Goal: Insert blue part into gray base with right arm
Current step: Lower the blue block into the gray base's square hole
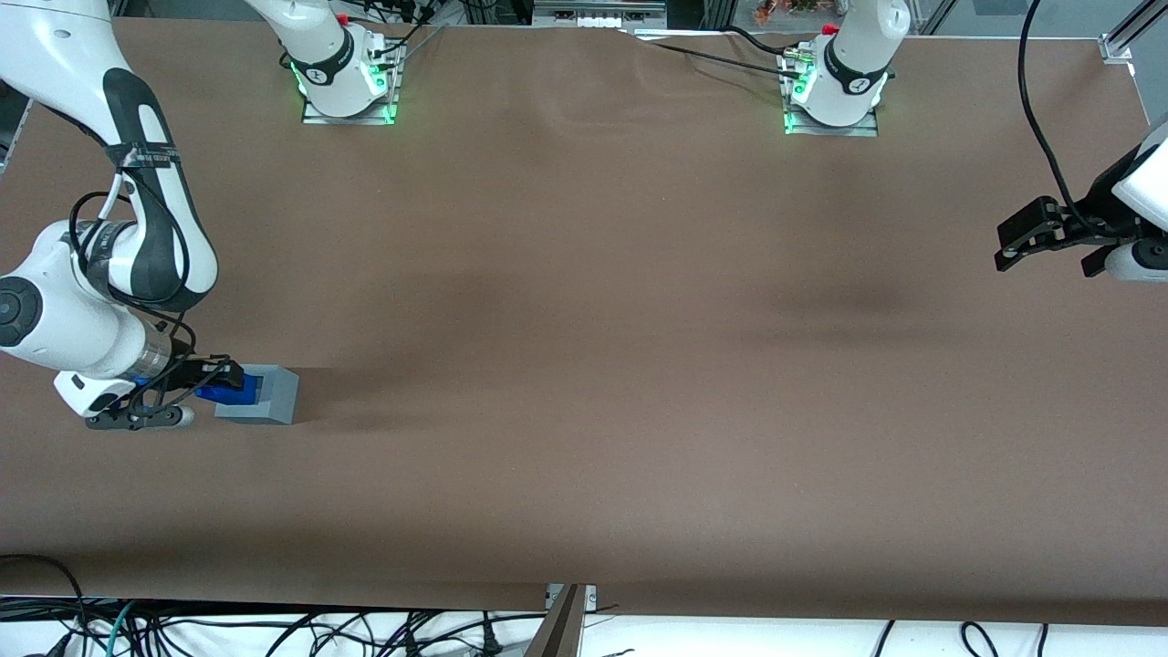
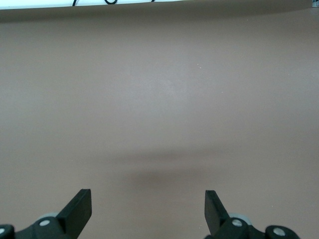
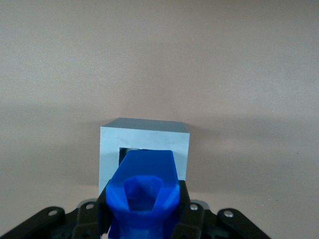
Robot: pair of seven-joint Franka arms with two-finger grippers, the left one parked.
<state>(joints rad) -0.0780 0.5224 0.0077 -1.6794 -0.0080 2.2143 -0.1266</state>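
The gray base [image 1: 263, 395] [image 3: 144, 142] stands on the brown table toward the working arm's end, its square recess facing up. My right arm's gripper [image 1: 217, 383] [image 3: 144, 206] is shut on the blue part [image 1: 222, 391] [image 3: 143, 191], black fingers [image 3: 185, 209] pressed against its sides. The part hangs at the base's edge, its tip overlapping the recess opening in the right wrist view. Whether the part touches the base I cannot tell.
Both arm mounts [image 1: 347, 87] [image 1: 832, 96] are bolted at the table edge farthest from the front camera. Cables [image 1: 274, 630] lie below the table's near edge. Brown table surface [image 1: 593, 365] stretches from the base toward the parked arm's end.
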